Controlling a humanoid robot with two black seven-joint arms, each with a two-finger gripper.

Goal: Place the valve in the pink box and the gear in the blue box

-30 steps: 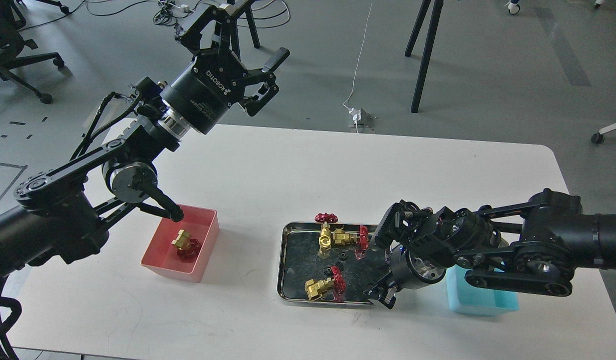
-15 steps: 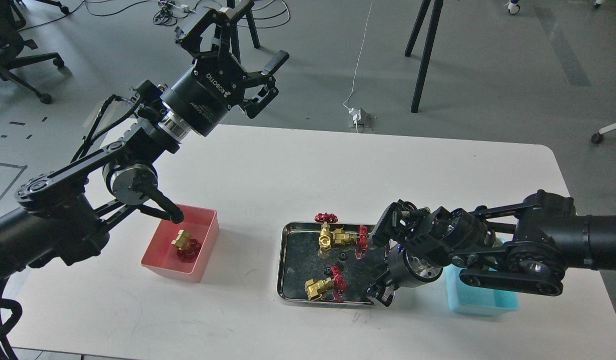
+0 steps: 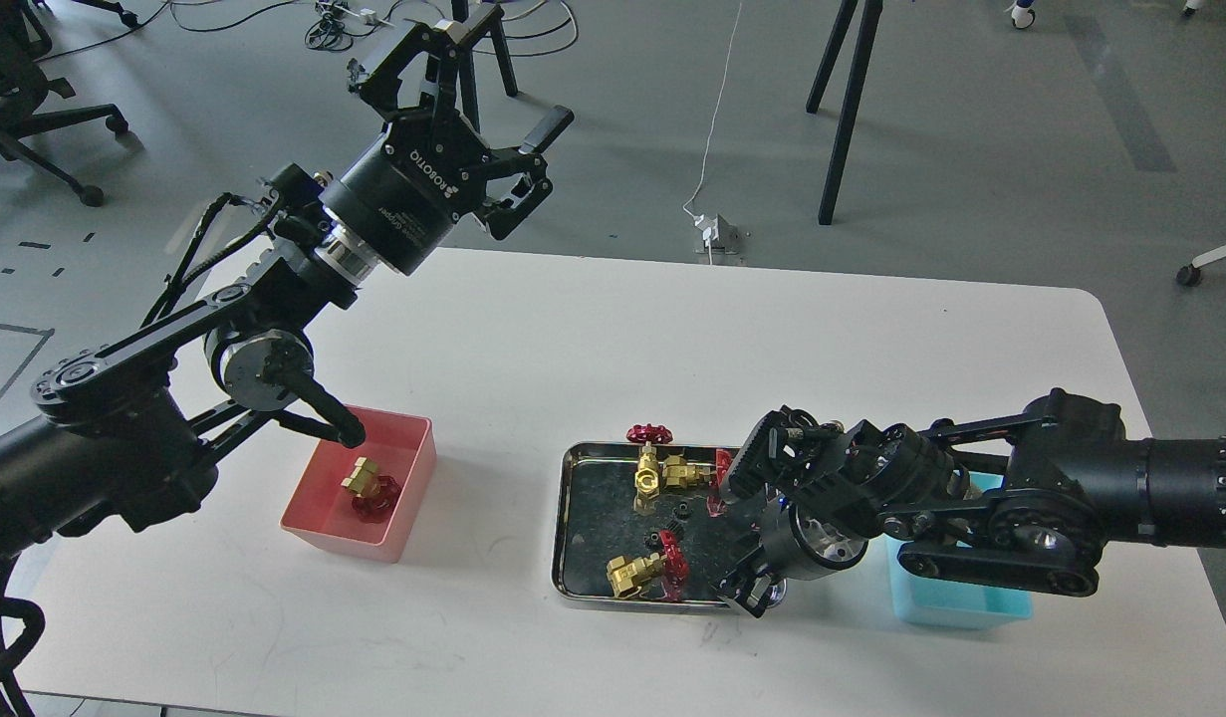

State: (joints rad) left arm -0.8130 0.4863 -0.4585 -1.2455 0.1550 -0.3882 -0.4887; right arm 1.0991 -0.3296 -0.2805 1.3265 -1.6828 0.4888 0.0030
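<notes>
One valve [image 3: 369, 487] lies in the pink box [image 3: 346, 538] at the left. Three more valves [image 3: 652, 458] [image 3: 694, 471] [image 3: 640, 569] lie in the steel tray [image 3: 565, 528], with tiny black gears [image 3: 681, 511] [image 3: 652, 539] between them. My left gripper [image 3: 473, 78] is open and empty, raised high beyond the table's far edge. My right gripper [image 3: 747, 595] points down at the tray's front right corner; its fingers are dark and cannot be told apart. The blue box [image 3: 956, 602] stands right of the tray, partly hidden by my right arm.
The white table [image 3: 573, 339] bears the tray in the middle, the pink box at the left and the blue box at the right. On the floor beyond are tripod legs [image 3: 842, 110], a power strip [image 3: 717, 236] and an office chair [image 3: 35, 110].
My right arm has moved left and slightly down, bringing its gripper over the tray's front right corner. The left arm has barely moved.
</notes>
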